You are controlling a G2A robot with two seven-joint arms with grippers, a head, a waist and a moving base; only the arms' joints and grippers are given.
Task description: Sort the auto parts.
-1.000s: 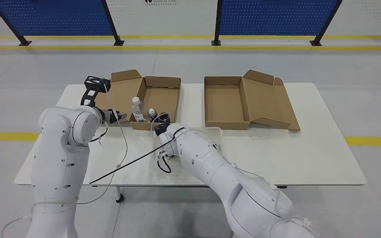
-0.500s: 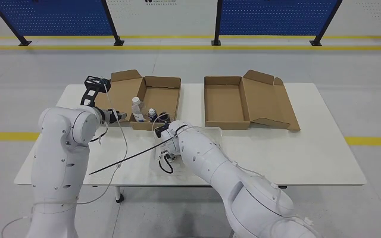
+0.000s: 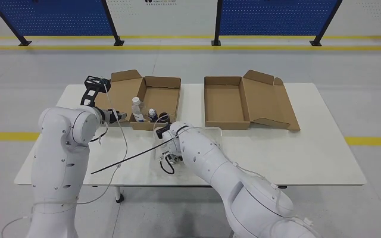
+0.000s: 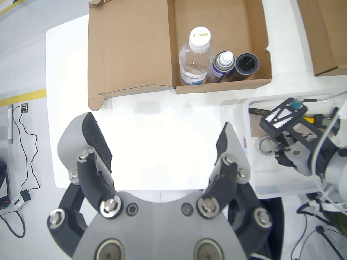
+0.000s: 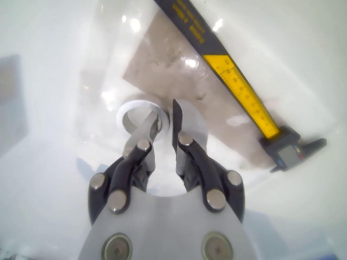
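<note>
— Where is the white ring?
— Flat on the floor of the clear bin, just beside a brown sheet. A black-and-yellow caliper lies along one edge of that sheet.

— And the right gripper?
— Down inside the bin. Its jaws are drawn to a narrow gap, one finger inside the ring and one outside, with the ring's wall between them but not yet pinched.

— What about the sorted things?
— The nearer cardboard box holds three, upright in a row along its front wall and touching: a clear bottle, a spray can and a black cylinder. A second cardboard box sits open farther along the tabletop.

— The left gripper?
— It hovers over the bare tabletop in front of the nearer box, with its jaws spread wide and nothing in them.
</note>
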